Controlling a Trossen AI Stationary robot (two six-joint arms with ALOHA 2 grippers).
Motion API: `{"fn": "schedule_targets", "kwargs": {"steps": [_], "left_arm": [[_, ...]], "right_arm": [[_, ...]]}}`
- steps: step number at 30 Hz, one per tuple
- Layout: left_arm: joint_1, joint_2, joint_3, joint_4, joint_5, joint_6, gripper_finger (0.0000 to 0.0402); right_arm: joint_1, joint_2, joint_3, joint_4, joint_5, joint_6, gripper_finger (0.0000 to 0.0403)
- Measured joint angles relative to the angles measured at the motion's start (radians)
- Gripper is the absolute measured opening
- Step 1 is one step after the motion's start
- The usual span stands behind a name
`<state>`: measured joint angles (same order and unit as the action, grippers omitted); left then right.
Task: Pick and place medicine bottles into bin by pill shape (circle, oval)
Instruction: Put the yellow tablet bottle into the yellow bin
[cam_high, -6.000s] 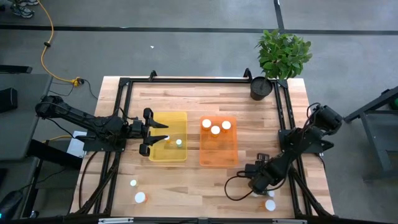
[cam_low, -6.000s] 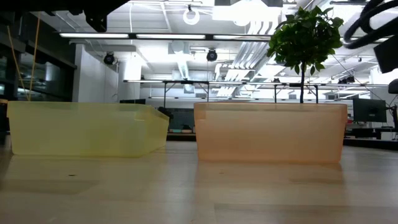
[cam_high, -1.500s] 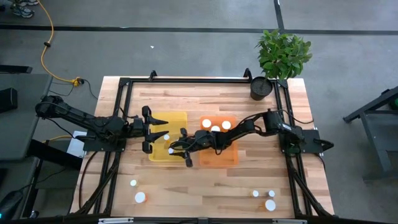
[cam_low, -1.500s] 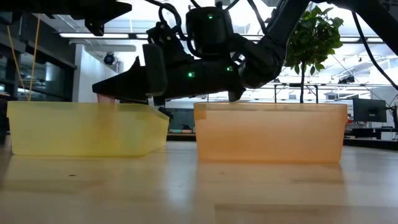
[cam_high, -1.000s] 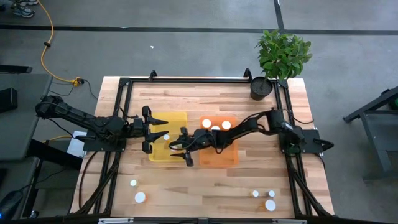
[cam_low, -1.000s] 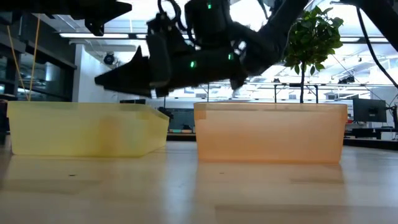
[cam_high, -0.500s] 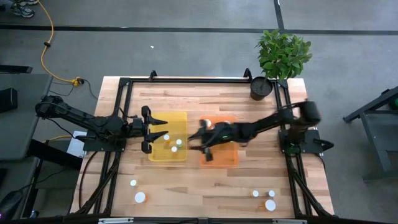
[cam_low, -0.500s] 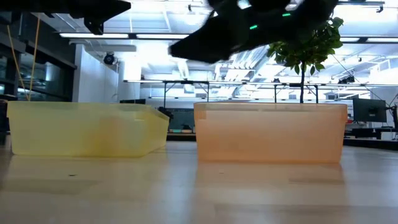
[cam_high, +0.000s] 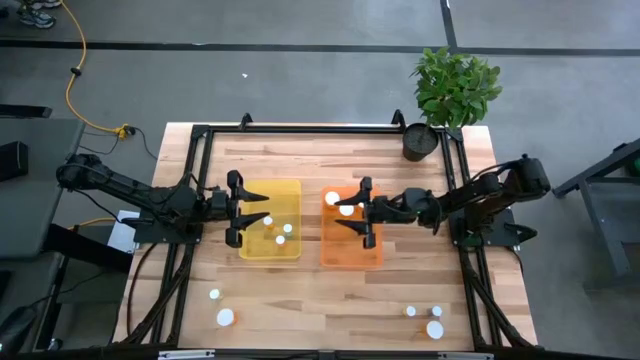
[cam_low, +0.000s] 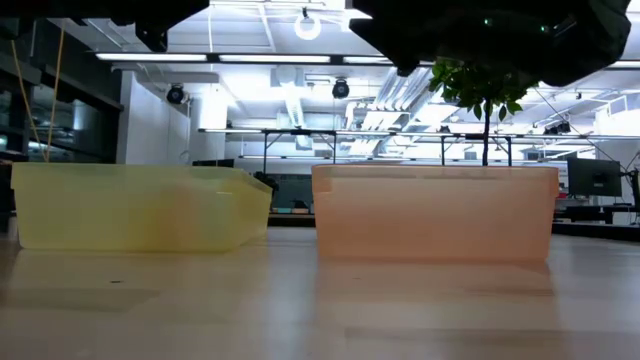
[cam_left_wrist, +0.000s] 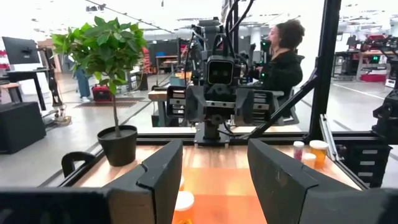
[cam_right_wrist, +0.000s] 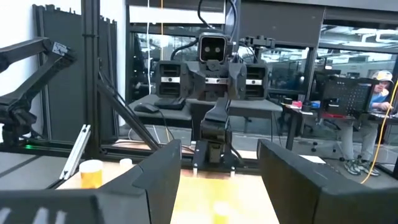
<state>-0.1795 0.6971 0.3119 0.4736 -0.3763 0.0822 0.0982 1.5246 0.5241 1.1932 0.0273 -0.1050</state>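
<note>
The yellow bin (cam_high: 270, 222) holds three white-capped medicine bottles (cam_high: 287, 229). The orange bin (cam_high: 352, 245) holds white-capped bottles (cam_high: 332, 198) at its far end. Both bins show in the low view, yellow (cam_low: 140, 207) and orange (cam_low: 435, 212). My left gripper (cam_high: 260, 212) is open and empty over the yellow bin's left side. My right gripper (cam_high: 345, 212) is open and empty above the orange bin, pointing toward the table's left. Loose bottles stand near the front edge, at the left (cam_high: 225, 317) and at the right (cam_high: 434, 329).
A plant in a black pot (cam_high: 421, 140) stands at the far right corner. A black frame (cam_high: 300, 129) runs round the table. In the wrist views each arm faces the other, and a person (cam_left_wrist: 283, 59) shows in the room beyond the table.
My right gripper has drawn back from above the yellow bin toward the table's right edge and has risen; it now hangs over the orange bin. It has uncovered the yellow bin, where three bottles now show.
</note>
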Motion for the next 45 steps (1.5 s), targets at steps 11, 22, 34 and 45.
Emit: {"fn": "schedule_targets", "kwargs": {"steps": [11, 22, 34, 45], "left_arm": [[0.000, 0.013, 0.000, -0.003, 0.027, -0.082, 0.0169], [-0.148, 0.130, 0.199, -0.285, 0.227, -0.151, 0.0202], [-0.520, 0.447, 0.621, -1.172, 0.111, -0.532, 0.0248], [-0.737, 0.656, 0.649, -1.367, 0.104, -0.764, 0.0230]], "right_arm": [[0.000, 0.002, 0.012, -0.007, 0.000, -0.005, 0.0204], [0.000, 0.002, 0.013, -0.022, 0.000, -0.007, 0.0204], [0.000, 0.003, 0.013, -0.031, 0.000, -0.007, 0.0204], [0.000, 0.003, 0.013, -0.049, 0.000, -0.007, 0.0204]]}}
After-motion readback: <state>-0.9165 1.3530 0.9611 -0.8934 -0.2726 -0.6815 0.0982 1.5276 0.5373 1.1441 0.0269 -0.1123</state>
